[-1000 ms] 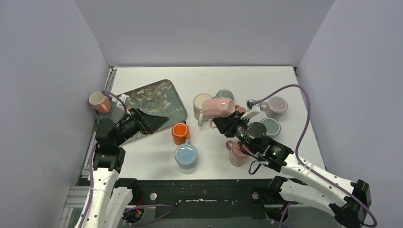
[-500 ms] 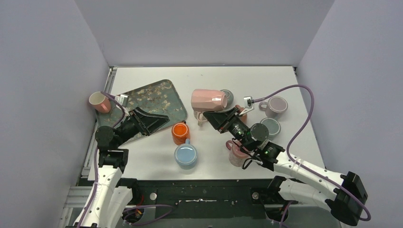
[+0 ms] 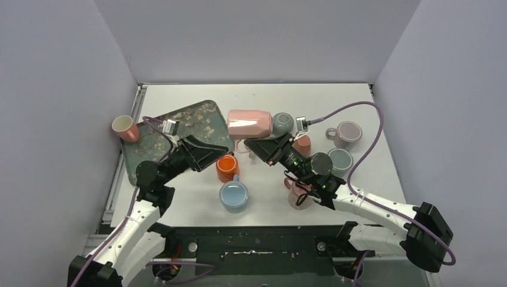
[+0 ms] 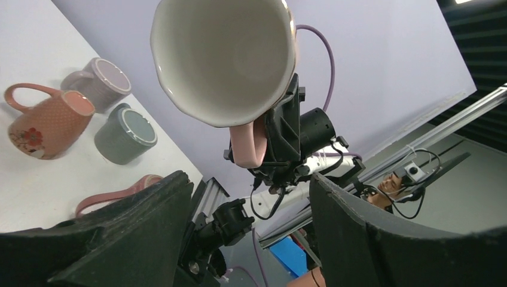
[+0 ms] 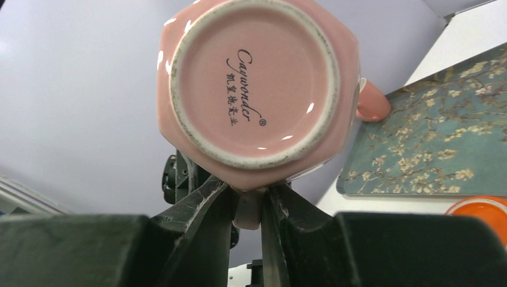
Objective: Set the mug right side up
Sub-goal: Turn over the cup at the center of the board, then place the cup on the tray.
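Note:
The pink faceted mug [image 3: 250, 124] is held in the air on its side, above the table's middle, its mouth facing left. My right gripper [image 3: 265, 145] is shut on its handle from below. The right wrist view shows the mug's stamped base [image 5: 254, 84] with the handle pinched in my right gripper [image 5: 249, 210]. My left gripper [image 3: 206, 152] is open and empty, just left of the mug and below it. The left wrist view looks into the mug's white inside [image 4: 224, 60], with its handle [image 4: 247, 146] hanging above my open left gripper [image 4: 251, 206].
A patterned tray [image 3: 156, 142] lies at the left, with a salmon cup [image 3: 125, 127] beside it. An orange mug [image 3: 226, 168] and a blue mug [image 3: 233, 195] stand under the grippers. A grey mug [image 3: 283, 122], a lilac mug [image 3: 347, 132], a grey-green cup [image 3: 340, 159] and a pink mug [image 3: 297, 195] stand at the right.
My right gripper has carried the pink mug further up and to the left. My left gripper has swung right, towards the mug.

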Action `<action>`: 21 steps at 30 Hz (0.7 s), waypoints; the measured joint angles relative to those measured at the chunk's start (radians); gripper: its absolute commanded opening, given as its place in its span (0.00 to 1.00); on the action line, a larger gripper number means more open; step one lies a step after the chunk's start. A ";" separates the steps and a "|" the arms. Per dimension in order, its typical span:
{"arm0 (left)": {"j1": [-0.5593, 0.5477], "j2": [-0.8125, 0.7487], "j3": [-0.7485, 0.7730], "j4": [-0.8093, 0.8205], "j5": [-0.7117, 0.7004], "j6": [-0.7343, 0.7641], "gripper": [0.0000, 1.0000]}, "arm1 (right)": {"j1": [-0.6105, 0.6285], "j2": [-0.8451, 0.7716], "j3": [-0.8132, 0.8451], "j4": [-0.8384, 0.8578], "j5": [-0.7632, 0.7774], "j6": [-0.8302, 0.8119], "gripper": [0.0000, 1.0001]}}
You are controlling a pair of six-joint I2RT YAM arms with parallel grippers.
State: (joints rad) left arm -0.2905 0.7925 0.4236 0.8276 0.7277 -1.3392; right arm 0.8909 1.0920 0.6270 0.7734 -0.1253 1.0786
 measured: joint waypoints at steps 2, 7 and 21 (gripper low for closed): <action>-0.047 0.017 -0.010 0.027 -0.033 -0.001 0.65 | 0.000 0.008 0.002 0.021 -0.015 0.014 0.00; -0.135 0.070 -0.012 0.071 -0.100 0.012 0.55 | 0.000 0.018 0.002 0.050 -0.037 0.036 0.00; -0.239 0.222 -0.002 0.228 -0.215 0.005 0.38 | 0.000 0.074 0.003 0.100 -0.089 0.084 0.00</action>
State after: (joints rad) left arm -0.5297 1.0149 0.4221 1.0557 0.5125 -1.3346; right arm 0.8909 1.1664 0.6304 0.8734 -0.2138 1.1629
